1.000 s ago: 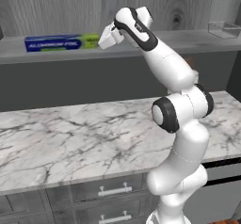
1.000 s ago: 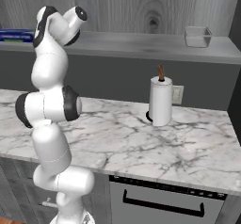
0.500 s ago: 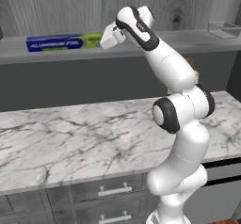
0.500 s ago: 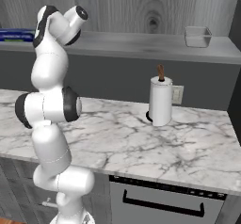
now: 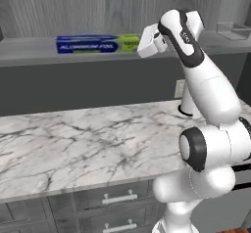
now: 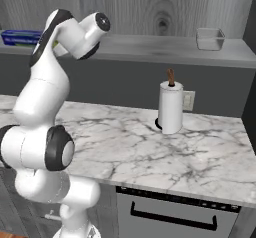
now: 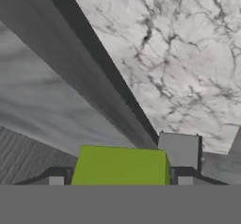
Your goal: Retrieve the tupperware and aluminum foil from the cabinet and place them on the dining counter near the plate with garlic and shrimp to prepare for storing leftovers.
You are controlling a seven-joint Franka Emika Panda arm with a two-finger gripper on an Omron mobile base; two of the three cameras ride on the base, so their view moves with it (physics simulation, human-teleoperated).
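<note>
The long slim blue box lettered "ALUMINIUM FOIL" w/ a lime-green end is held by the gripper just above the flat grey shelf board of the grey wood-grain wall cabinet, long side along the shelf, green end toward the arm. The white two-finger gripper sits at shelf height right at that green end, holding it. In the hand view the lime-green end sits between the two small dark finger tips, one each side, jaws spread about as wide as the box. In the right base view only a bit of the blue box shows at far left just above the shelf, behind the arm's upper links.

The small shallow clear greyish plastic container w/ a rim stands on the same shelf board, far end, well apart from the foil box and the gripper; also seen at the right edge of the left base view.

Below the shelf: dark grey back wall, then a white grey-veined marble worktop over grey drawers w/ bar handles. On the worktop, a white paper-towel roll on a brown-topped post, w/ a wall socket just behind it. A light grey appliance front w/ a black handle sits under the worktop's right part.
</note>
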